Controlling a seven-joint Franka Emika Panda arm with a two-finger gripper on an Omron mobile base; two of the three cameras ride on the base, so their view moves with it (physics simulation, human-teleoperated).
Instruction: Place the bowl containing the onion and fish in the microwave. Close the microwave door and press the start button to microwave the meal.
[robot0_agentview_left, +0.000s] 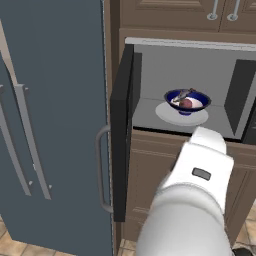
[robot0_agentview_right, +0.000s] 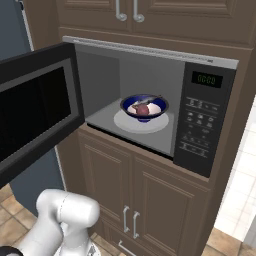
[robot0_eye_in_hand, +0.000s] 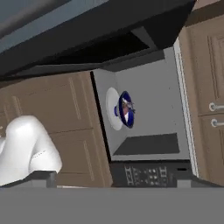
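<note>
Bowl (robot0_eye_in_hand: 126, 109) on turntable (robot0_eye_in_hand: 112, 109) — microwave (robot0_eye_in_hand: 144, 113) open.

The microwave (robot0_agentview_right: 150, 100) mouth stands unblocked at the centre of the right base view, with bare grey floor around the bowl (robot0_agentview_right: 144, 107) on its turntable. The microwave door (robot0_agentview_right: 35, 107) juts out wide at the left of that frame, barring approach from that side. In the left base view the fridge doors (robot0_agentview_left: 50, 125) fill the left half, just beside the door's edge.

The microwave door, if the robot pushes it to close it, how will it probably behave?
The microwave door stands wide open and looks like a rigid flat panel, so it should probably swing as one stiff piece toward the microwave. It seems hinged at the left edge, so a push near its free edge or bar handle likely turns it most easily.
</note>
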